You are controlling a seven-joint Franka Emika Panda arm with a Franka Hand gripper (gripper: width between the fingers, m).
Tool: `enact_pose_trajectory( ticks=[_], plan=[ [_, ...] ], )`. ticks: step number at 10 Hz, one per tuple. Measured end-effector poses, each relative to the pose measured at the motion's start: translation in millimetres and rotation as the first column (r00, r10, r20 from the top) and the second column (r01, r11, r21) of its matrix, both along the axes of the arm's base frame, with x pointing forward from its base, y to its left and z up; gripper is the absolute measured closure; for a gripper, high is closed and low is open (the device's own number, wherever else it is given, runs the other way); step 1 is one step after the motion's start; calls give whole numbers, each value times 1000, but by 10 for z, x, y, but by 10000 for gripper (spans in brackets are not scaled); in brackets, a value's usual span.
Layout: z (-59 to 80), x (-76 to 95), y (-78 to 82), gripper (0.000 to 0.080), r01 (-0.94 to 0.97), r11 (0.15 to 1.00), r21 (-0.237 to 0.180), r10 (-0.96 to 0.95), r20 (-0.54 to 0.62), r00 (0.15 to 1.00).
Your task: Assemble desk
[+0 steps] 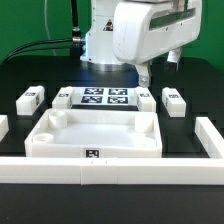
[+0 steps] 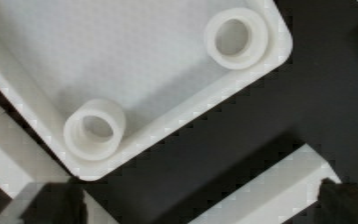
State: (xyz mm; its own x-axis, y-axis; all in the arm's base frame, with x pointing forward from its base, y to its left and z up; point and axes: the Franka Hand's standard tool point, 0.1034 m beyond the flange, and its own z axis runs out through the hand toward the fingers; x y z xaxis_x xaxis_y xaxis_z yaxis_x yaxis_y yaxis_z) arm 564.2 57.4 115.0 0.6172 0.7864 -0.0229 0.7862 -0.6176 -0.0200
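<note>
The desk's tabletop [image 1: 95, 138] is a wide white rimmed slab lying near the front bar, with a tag on its front wall. In the wrist view two corners of the tabletop [image 2: 140, 70] show one round socket each. Square post legs lie in a row behind it: two toward the exterior view's left [image 1: 33, 99] [image 1: 62, 98] and two toward its right [image 1: 146, 98] [image 1: 174, 100]. My gripper [image 1: 145, 72] [image 2: 194, 205] hangs high over the back of the table, open, with nothing between its dark fingertips [image 2: 43, 205].
The marker board [image 1: 105, 97] lies flat between the legs, under the arm. Long white border bars run along the front [image 1: 120, 170] and the exterior view's right [image 1: 210, 138]. A white bar [image 2: 274, 185] crosses the black table below my fingers.
</note>
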Motion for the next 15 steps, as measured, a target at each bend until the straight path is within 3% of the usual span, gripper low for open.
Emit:
enact_pose_trajectory(
  ticks=[5, 6, 8, 13, 15],
  plan=[
    [-7, -1, -16, 150, -2, 1000, -1, 2, 0, 1000],
    [-48, 5, -146, 150, -146, 989, 0, 146, 38, 989],
    [-139, -83, -364, 150, -258, 966, -6, 257, 65, 964],
    [-166, -91, -384, 150, -259, 966, -5, 259, 60, 964],
    [-273, -189, -448, 150, -462, 887, -28, 462, 75, 883]
  ],
)
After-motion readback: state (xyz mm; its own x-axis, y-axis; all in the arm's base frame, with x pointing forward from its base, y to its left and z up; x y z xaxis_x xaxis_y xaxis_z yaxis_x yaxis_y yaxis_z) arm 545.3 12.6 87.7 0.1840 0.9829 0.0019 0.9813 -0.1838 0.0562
